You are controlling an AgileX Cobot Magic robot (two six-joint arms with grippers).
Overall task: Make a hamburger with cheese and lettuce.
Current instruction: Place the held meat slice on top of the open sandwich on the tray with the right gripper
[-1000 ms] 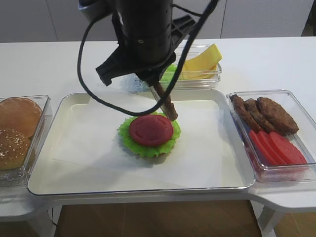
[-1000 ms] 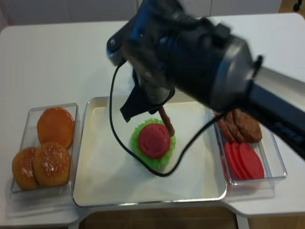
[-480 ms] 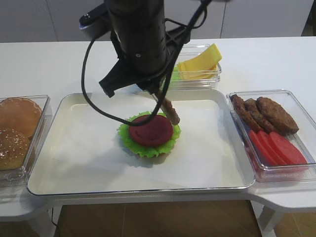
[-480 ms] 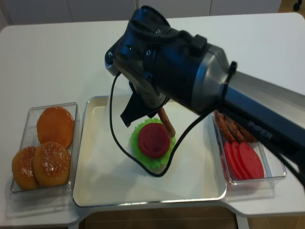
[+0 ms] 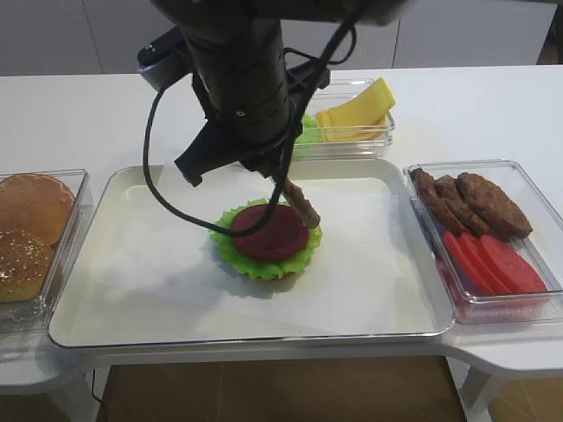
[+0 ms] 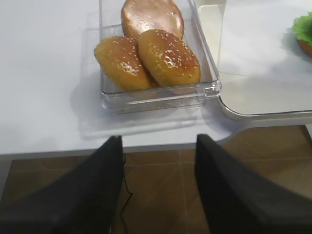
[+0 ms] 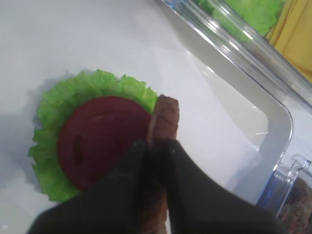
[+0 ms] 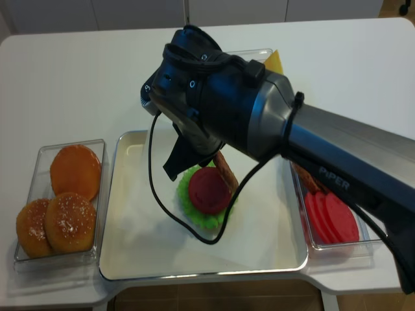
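I see my right gripper (image 7: 155, 146) clamped on a patty (image 7: 164, 121) over the hamburger (image 5: 266, 239) on the tray (image 5: 132, 299); left gripper (image 6: 156, 146) gapes near the bun box (image 6: 109, 92); cheese (image 5: 359, 112) sits boxed behind.

We see a smooth, plastic-looking tomato slice (image 7: 100, 139) on frilly matt lettuce (image 7: 48, 117). The patty (image 7: 163, 122) looks rough and grilled. The bun container (image 6: 158, 90) is clear glossy plastic, the buns (image 6: 168, 56) shiny. The tray (image 5: 79, 325) seems glossy, perhaps metal-rimmed; the table (image 5: 79, 114) is smooth white.
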